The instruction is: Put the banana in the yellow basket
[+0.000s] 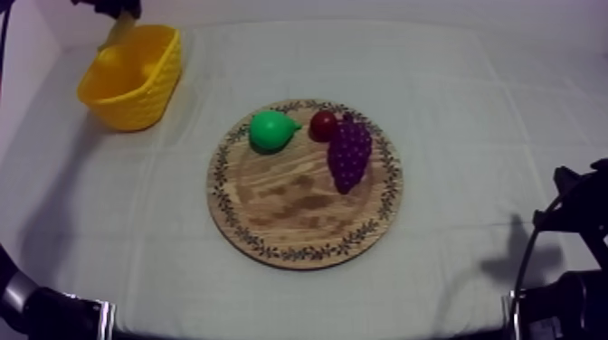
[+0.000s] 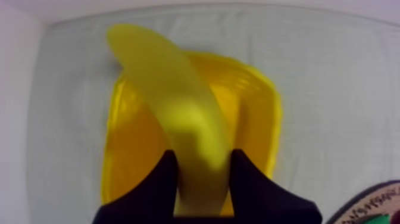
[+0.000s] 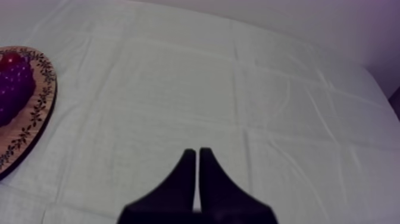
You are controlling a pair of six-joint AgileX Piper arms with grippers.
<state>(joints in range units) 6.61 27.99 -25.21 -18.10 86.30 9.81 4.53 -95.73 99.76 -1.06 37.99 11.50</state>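
The yellow banana hangs over the yellow basket, with my left gripper shut on its near end. From above, that gripper is at the far left over the basket, the banana dipping toward its opening. The round wooden board lies mid-table and carries a green pear, a small red fruit and purple grapes. My right gripper is shut on nothing, low over bare cloth to the right of the board.
The right arm rests at the table's right edge. Wide bare cloth lies between board and basket and on the right. The grapes and the red fruit sit at the board's right side.
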